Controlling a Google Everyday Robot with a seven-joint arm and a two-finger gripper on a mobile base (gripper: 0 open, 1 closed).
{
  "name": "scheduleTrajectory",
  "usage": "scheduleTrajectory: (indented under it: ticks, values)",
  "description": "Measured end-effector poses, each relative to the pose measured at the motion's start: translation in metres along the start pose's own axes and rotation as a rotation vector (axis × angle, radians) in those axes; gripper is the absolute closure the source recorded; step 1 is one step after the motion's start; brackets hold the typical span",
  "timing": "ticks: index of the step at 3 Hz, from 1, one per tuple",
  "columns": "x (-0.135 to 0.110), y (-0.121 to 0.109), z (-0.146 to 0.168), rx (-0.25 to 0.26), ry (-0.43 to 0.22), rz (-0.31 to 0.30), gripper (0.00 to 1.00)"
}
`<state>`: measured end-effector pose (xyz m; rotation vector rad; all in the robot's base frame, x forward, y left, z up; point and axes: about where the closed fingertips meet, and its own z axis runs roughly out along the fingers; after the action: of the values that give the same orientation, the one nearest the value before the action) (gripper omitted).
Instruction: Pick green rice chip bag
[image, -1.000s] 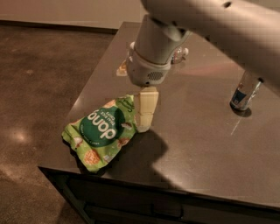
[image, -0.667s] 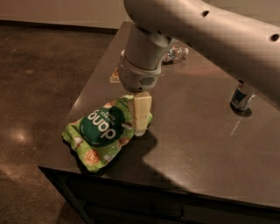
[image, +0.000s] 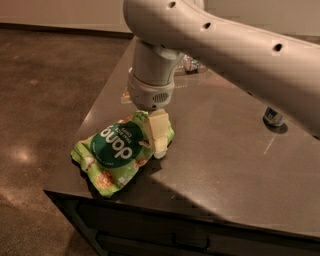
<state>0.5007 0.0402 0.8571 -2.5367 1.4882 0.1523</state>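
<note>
Touching green rice chip bag (image: 116, 154) right end: gripper (image: 158, 144).

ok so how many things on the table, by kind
green rice chip bag: 1, gripper at its right edge
small yellowish packet: 1
crinkly clear item at the back: 1
small can-like item at right: 1
total: 4

Crinkly green rice chip bag (image: 116, 152), flat near corner of table (image: 230, 155), gripper (image: 158, 144) at its right edge

Smooth grey arm (image: 235, 47) with dark round holes (image: 206, 25); cream pincer (image: 158, 144) below vented wrist (image: 150, 92).
</note>
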Motion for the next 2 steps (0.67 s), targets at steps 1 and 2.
scheduleTrajectory:
  ticks: [1,2]
  values:
    - [0.009,0.003,0.004,-0.026,0.035,-0.023,0.18]
    - [0.019,0.005,-0.003,-0.029,0.054,-0.029,0.4]
